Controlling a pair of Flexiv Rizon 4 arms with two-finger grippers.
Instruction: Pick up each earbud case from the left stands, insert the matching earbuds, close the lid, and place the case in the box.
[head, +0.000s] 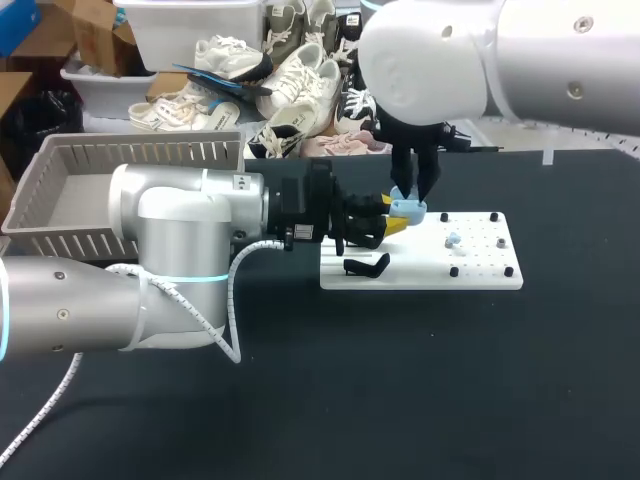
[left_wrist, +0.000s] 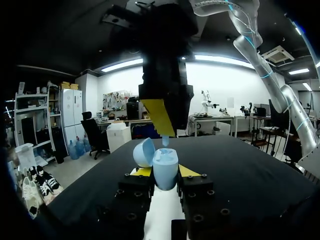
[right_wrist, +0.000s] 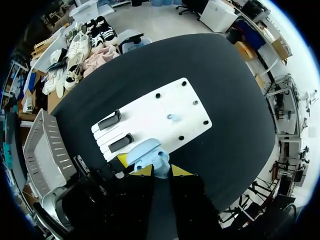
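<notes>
From the head view I see the black table (head: 400, 400) with my left arm (head: 170, 230) lying across it and my right arm (head: 450, 60) coming down over the white board (head: 480, 275). The grey slatted box (head: 60, 240) sits behind the left arm, which hides part of its front wall.

Only the right wrist view shows the board whole, with two black stands (right_wrist: 109, 120) side by side at the end nearer the box. In the head view I find just one; the left gripper (head: 392, 222) covers the rest of that end.

The case (left_wrist: 165, 172) is pale blue, rounded and smooth. It stands upright above the board's stand end, clamped between the left gripper's yellow tips. The left wrist view shows its lid (left_wrist: 144, 152) tipped open to one side, which the head view does not make plain.

The right gripper (head: 415, 195) hangs straight over the open case. In the left wrist view its tips are nipped on a small pale-blue earbud (left_wrist: 165, 142), just above the case mouth; whether they touch I cannot tell. A second earbud (right_wrist: 173, 117) lies on the board among the black pegs (head: 493, 216), too small to make out in detail.
</notes>
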